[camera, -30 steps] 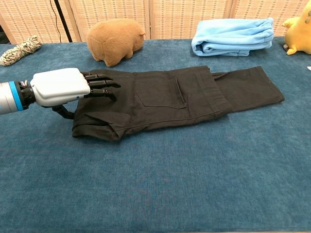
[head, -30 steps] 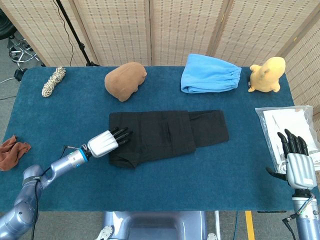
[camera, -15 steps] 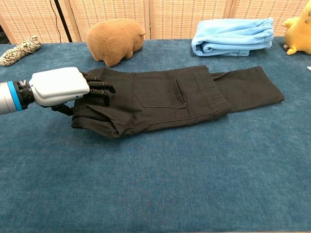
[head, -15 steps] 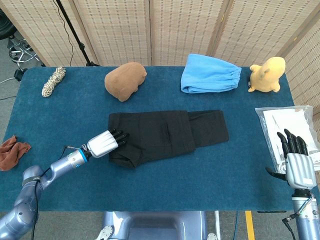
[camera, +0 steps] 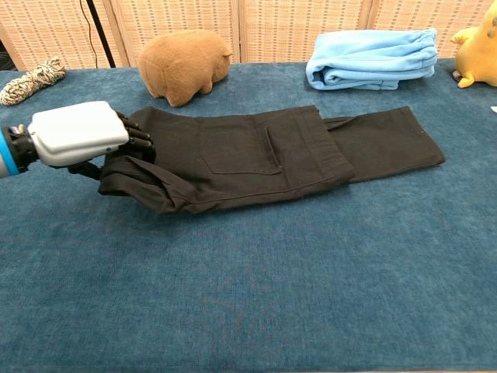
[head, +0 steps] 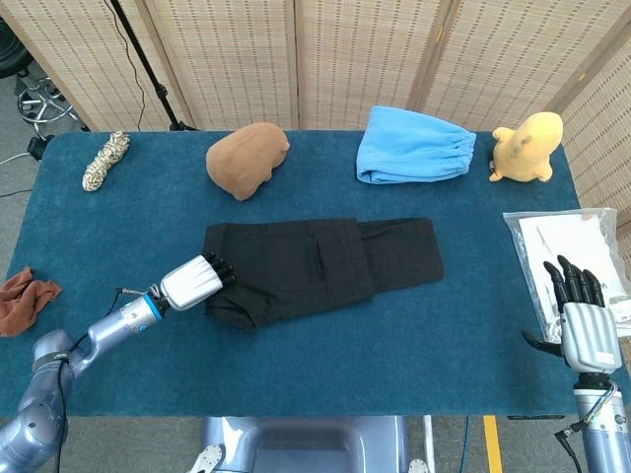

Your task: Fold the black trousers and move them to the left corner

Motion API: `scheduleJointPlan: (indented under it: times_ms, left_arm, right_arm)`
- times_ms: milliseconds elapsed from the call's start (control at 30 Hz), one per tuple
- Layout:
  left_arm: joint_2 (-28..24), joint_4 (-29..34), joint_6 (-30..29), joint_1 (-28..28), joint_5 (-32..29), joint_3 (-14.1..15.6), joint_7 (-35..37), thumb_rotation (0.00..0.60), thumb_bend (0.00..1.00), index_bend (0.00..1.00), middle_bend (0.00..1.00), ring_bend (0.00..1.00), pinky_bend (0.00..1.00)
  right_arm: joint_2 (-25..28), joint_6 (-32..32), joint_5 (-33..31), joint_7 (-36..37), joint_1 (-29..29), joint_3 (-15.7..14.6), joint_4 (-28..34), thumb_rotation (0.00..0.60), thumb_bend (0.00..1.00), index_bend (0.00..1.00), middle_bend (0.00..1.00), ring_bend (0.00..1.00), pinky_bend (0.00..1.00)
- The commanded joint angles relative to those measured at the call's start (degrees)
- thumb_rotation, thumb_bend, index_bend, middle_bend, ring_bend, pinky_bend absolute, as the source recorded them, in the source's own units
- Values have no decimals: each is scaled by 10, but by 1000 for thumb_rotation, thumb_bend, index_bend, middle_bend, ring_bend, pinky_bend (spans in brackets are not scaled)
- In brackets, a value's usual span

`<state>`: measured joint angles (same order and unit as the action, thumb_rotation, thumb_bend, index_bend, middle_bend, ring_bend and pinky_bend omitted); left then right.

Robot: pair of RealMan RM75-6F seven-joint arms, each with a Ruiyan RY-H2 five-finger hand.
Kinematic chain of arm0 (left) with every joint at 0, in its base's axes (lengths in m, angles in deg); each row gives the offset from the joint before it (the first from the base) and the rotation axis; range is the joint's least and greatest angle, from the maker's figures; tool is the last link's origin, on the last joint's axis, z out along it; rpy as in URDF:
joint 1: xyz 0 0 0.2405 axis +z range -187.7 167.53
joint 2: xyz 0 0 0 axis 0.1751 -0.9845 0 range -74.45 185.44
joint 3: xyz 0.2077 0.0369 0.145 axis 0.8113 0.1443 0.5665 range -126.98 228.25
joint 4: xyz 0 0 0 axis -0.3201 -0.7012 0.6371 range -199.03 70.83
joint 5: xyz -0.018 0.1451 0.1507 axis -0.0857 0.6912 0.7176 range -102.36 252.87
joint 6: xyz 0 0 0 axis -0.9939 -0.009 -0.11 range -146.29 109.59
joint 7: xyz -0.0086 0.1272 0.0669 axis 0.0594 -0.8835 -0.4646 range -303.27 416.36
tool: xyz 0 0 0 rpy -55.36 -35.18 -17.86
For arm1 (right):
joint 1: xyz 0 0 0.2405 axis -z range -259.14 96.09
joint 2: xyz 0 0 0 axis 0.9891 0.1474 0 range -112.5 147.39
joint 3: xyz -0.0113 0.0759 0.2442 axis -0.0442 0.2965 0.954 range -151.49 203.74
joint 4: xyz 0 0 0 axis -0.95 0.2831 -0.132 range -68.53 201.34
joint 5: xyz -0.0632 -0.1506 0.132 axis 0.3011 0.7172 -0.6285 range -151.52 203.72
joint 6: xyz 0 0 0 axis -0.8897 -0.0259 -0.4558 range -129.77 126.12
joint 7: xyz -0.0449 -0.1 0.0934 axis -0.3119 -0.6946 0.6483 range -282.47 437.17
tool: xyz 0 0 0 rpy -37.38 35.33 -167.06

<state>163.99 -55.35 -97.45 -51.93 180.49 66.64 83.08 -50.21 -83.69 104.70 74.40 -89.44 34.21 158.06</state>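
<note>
The left hand [head: 192, 282] grips the near end of the folded black cotton trousers [head: 315, 266], which stretch lengthwise away from its fingertips; the right hand [head: 580, 313] waits far off, open-fingered.

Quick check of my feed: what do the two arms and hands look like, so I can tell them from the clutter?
Both arms are silver-grey metal with rounded joints. The left hand has a white shell on its back, black fingers and a blue ring at the wrist, with a thin dark cable alongside. The right hand matches it: pale ribbed shell, black fingers.
</note>
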Motion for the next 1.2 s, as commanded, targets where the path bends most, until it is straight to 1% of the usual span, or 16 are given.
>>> scheduleJointPlan:
  times_ms: [33, 133, 300, 467, 567, 667, 867, 1000, 1200]
  left_arm:
    - [-19, 2, -23, 16, 4, 5, 5, 600, 647, 631, 449, 414, 501]
    - [-46, 3, -56, 39, 11, 14, 5, 600, 648, 636, 454, 417, 502]
    - [-85, 6, -101, 71, 12, 17, 9, 600, 648, 643, 459, 424, 509]
    - [-117, 6, -124, 101, 19, 27, 14, 600, 647, 643, 460, 426, 509]
    - [-130, 0, -140, 110, 24, 31, 4, 600, 648, 646, 463, 429, 512]
    - [-148, 2, -172, 127, 23, 30, 7, 600, 648, 649, 466, 431, 515]
    - [-169, 1, -216, 150, 27, 32, 7, 600, 648, 669, 484, 445, 530]
    - [-178, 1, -237, 159, 29, 32, 7, 600, 648, 673, 487, 448, 533]
    - [-185, 0, -244, 162, 33, 34, -1, 600, 648, 672, 487, 449, 533]
  right_arm:
    - [0, 1, 0, 0, 0, 0, 1, 600, 0, 0, 0, 0, 0]
    - [-1, 1, 2, -2, -1, -2, 2, 600, 0, 0, 0, 0, 0]
    - [-4, 3, 7, -8, -2, -6, 3, 600, 0, 0, 0, 0, 0]
    - [-8, 4, 12, -15, -3, -10, 3, 600, 0, 0, 0, 0, 0]
    - [-11, 5, 14, -20, -4, -12, 0, 600, 0, 0, 0, 0, 0]
    - [-14, 5, 15, -25, -5, -13, -4, 600, 0, 0, 0, 0, 0]
    - [-22, -13, 17, -54, -3, -8, -18, 600, 0, 0, 0, 0, 0]
    - [-25, -17, 14, -56, -1, -5, -19, 600, 0, 0, 0, 0, 0]
    - [-22, -17, 12, -51, -1, -3, -17, 600, 0, 0, 0, 0, 0]
